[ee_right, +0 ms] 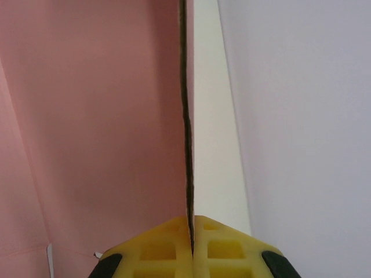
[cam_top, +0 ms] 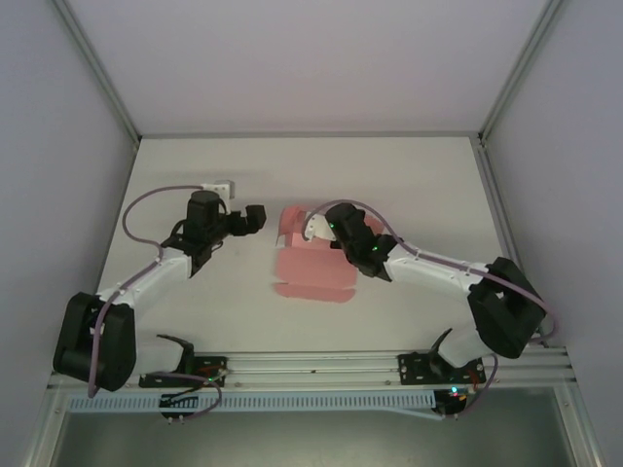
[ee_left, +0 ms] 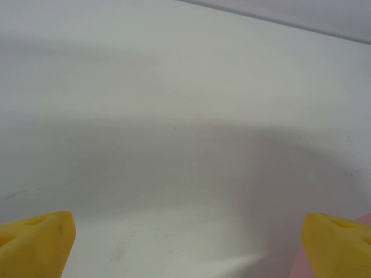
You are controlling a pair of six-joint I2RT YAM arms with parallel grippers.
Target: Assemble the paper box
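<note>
The paper box (cam_top: 311, 268) lies as a thin pink card sheet in the middle of the white table (cam_top: 409, 185), with its far part folded up. My right gripper (cam_top: 313, 227) is over that far edge. In the right wrist view its yellow fingers (ee_right: 156, 246) are pressed together on the card's edge, seen edge-on, and the pink panel (ee_right: 104, 116) spreads to the left. My left gripper (cam_top: 257, 217) hovers just left of the card. Its fingertips (ee_left: 40, 240) stand wide open with bare table between them (ee_left: 188, 231). A pink sliver (ee_left: 364, 219) shows beside the right fingertip.
A small white block (cam_top: 219, 185) with a purple cable is fixed on the left gripper. Grey enclosure walls (cam_top: 58, 146) stand close on both sides and at the back. A metal rail (cam_top: 321, 365) runs along the near edge.
</note>
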